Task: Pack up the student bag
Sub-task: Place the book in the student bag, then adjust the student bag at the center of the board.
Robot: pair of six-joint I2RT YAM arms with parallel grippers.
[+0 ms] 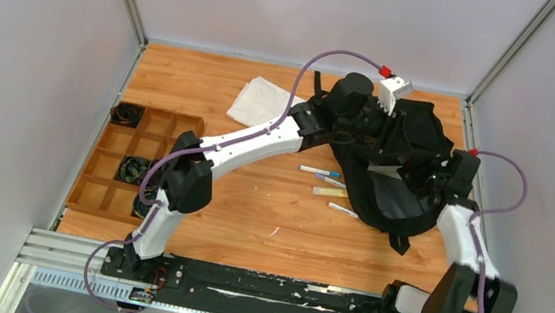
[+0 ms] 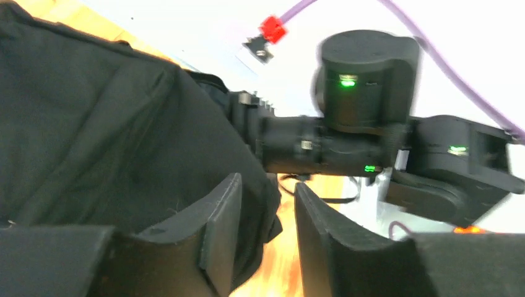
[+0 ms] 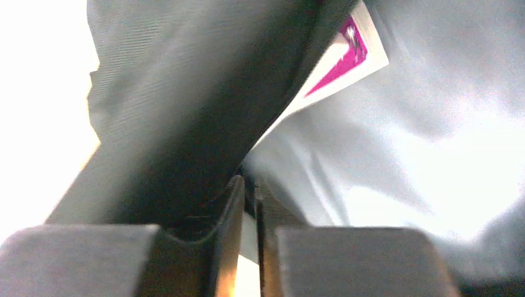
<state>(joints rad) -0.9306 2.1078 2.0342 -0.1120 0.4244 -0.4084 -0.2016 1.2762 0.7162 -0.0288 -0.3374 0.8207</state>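
Observation:
The student bag (image 1: 392, 172) is a big black backpack slumped at the right back of the table. My left gripper (image 2: 267, 184) is at its upper left side, open. A fold of the bag's black fabric (image 2: 124, 124) hangs against the left finger (image 2: 216, 216), and bare wood shows through the rest of the gap. My right gripper (image 3: 249, 185) is at the bag's right edge (image 1: 435, 180). Its jaws are closed to a thin slit on the rim where the black outer fabric (image 3: 186, 111) meets the grey lining (image 3: 421, 136).
Several pens (image 1: 319, 171) and a tan stick (image 1: 330, 192) lie on the wood left of the bag. A folded white cloth (image 1: 262, 102) lies at the back. A wooden divider tray (image 1: 107, 200) with coiled black cables stands at the left. A white and magenta label (image 3: 343, 52) sits inside the bag.

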